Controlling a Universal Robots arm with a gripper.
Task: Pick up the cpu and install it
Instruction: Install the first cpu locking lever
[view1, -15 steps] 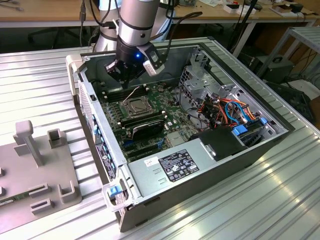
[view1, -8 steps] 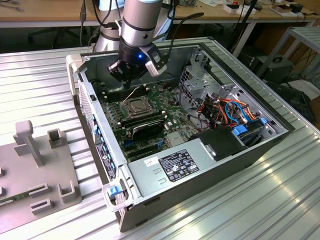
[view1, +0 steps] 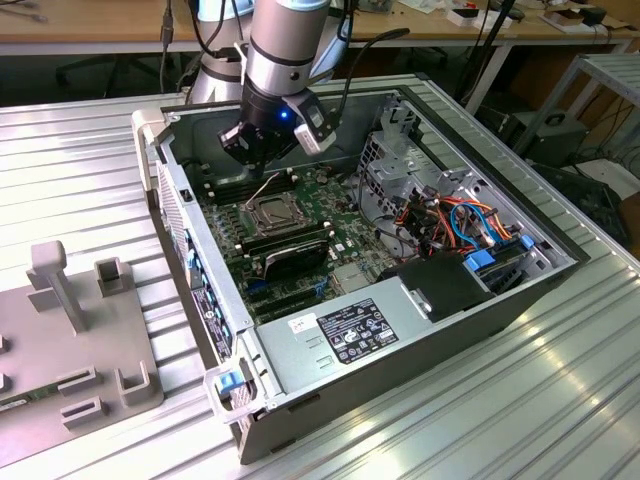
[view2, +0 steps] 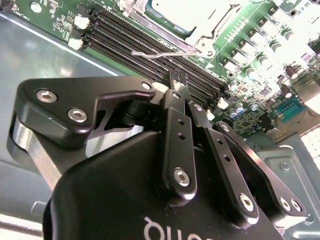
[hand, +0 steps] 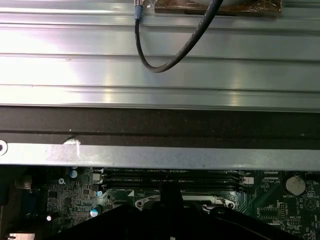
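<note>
The ribbed metal table (view1: 80, 150) carries an open computer case (view1: 300, 400) lying on its side, with a grey fixture (view1: 90, 350) at about eight o'clock on the exterior view's clock face. The arm (view1: 285, 45) comes down into the case from twelve o'clock. Inside, the green motherboard (view1: 330, 195) fills the ten-to-twelve o'clock part of the case, and the power supply (view1: 350, 335) lies at six o'clock.

The gripper (view2: 176, 82) hangs just above the board, at eleven o'clock from the case's middle. Its fingers (view2: 175, 125) look drawn together, with nothing visible between them. Just past the tips run the long black memory slots (view2: 140, 42), then the metal-framed socket (view2: 210, 37).

The cpu (view2: 192, 11) lies as a pale flat square inside that socket frame, not in the gripper. So the picking and placing look done. The thin wire lever (view2: 155, 52) stands off the board beside the socket, close to the fingertips but apart from them. I judge it unlatched, so locking the chip down seems to be what is left. Whether the frame plate sits fully flat over the chip I cannot tell.
</note>
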